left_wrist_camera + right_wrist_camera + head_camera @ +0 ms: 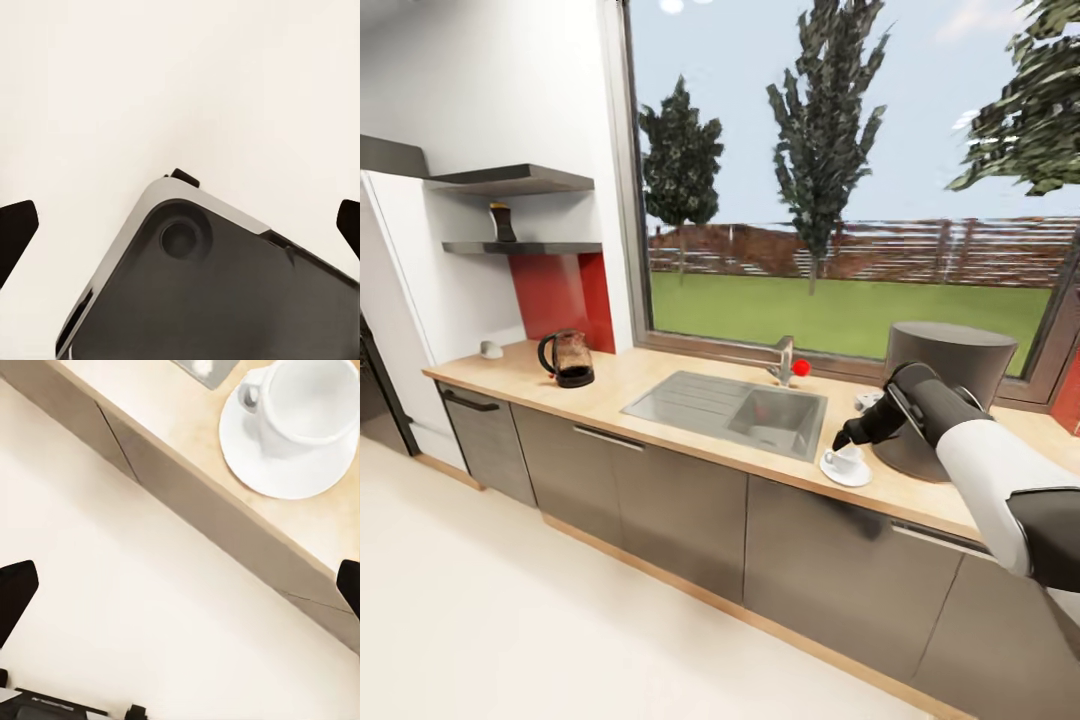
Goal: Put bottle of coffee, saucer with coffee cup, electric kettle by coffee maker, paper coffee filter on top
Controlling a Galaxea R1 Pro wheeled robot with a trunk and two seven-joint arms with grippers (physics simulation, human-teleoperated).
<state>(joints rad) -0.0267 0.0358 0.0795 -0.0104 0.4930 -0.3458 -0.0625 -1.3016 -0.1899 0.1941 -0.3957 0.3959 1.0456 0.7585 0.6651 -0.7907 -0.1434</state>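
Note:
The coffee maker (950, 400) stands tall and dark on the kitchen countertop (660, 375), right of the sink. In front of it the white coffee cup (847, 458) sits on the saucer (847, 472). My right gripper (843, 438) hovers just above the cup, open; the right wrist view shows the cup (304, 401) on the saucer (277, 465) near the counter edge, beyond my spread fingertips (15, 592). The electric kettle (568, 358) and the paper coffee filter (491, 349) are at the counter's far left. The bottle of coffee (503, 222) stands on the kitchen shelf (525, 247). My left gripper (180, 232) is open over my own base.
An inset steel sink (730, 408) with a faucet (785, 362) and red knob lies between the kettle and the cup. A big window runs behind the counter. A second shelf (510, 180) hangs above the first. Pale floor spreads in front of the cabinets.

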